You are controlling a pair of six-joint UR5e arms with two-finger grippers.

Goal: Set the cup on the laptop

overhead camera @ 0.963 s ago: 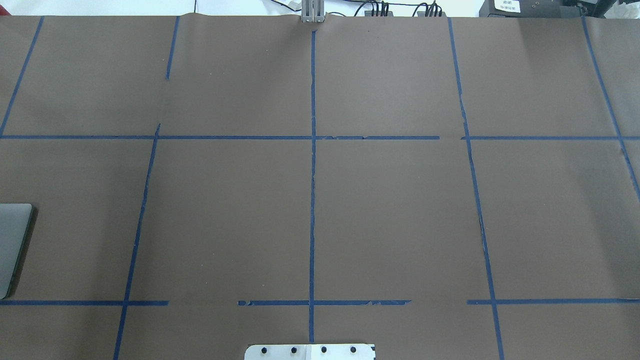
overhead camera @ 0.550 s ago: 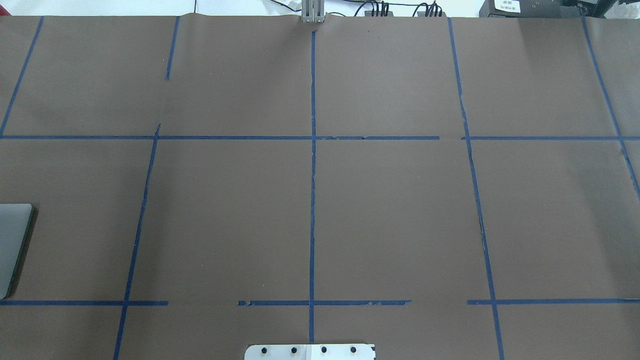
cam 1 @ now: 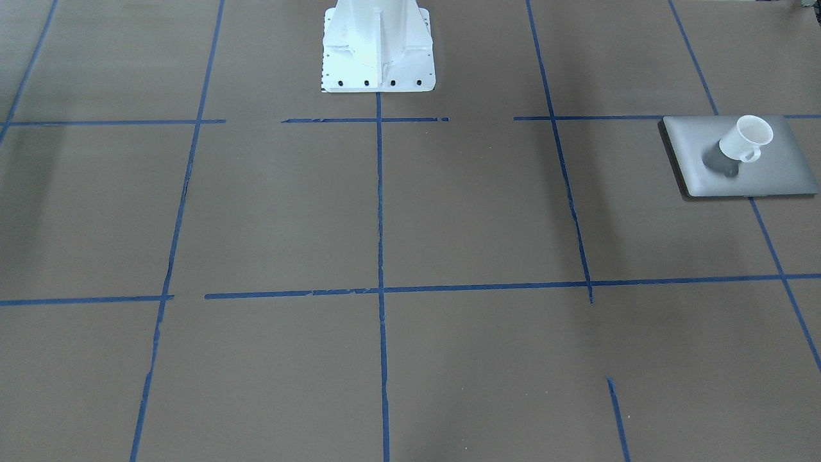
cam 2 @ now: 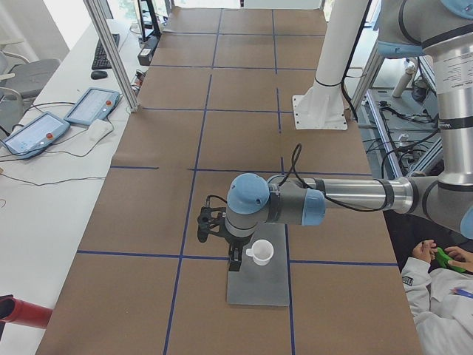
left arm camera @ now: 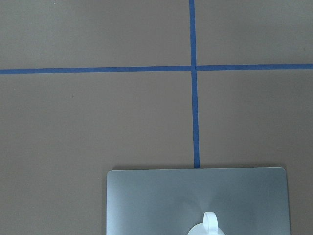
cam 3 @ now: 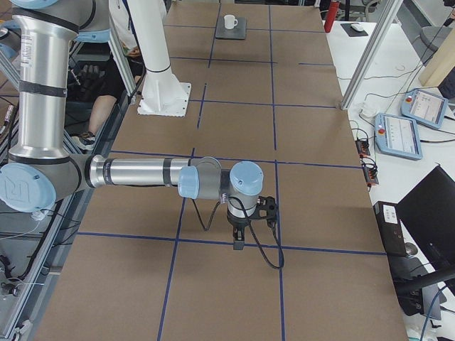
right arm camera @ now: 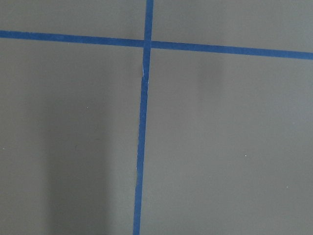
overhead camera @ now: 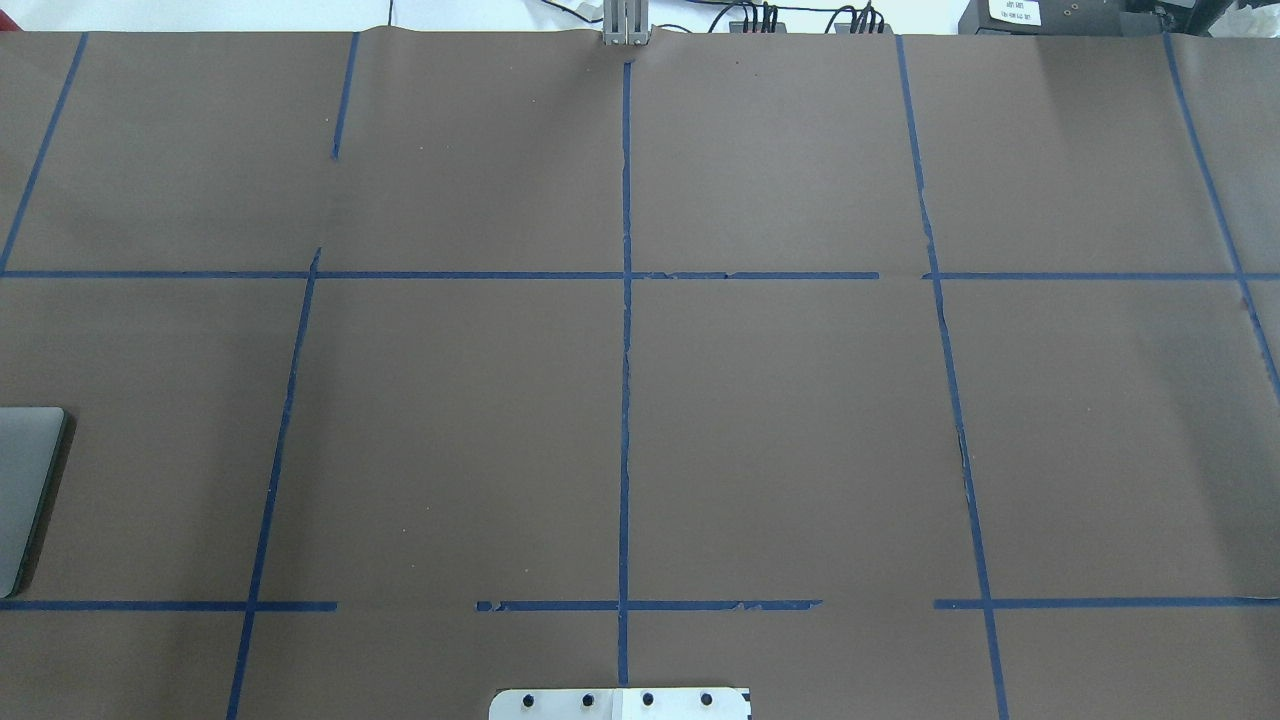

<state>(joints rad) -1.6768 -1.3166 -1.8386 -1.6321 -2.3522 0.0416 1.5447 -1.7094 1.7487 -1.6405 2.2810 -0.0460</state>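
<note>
The cup (cam 1: 746, 139) stood upright on the laptop (cam 1: 776, 173), on brown paper (cam 1: 474, 205) gridded with blue tape (cam 1: 380, 212). Whether my left pincer (cam 2: 235, 260) or right pincer (cam 3: 238, 241) was spread, I couldn't tell.

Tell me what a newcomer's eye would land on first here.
A small white tapered cup with a loop handle stands upright on a flat silver-grey laptop, far out on the robot's left. Around them spreads the brown paper-covered table, crossed by a grid of blue tape lines.
</note>
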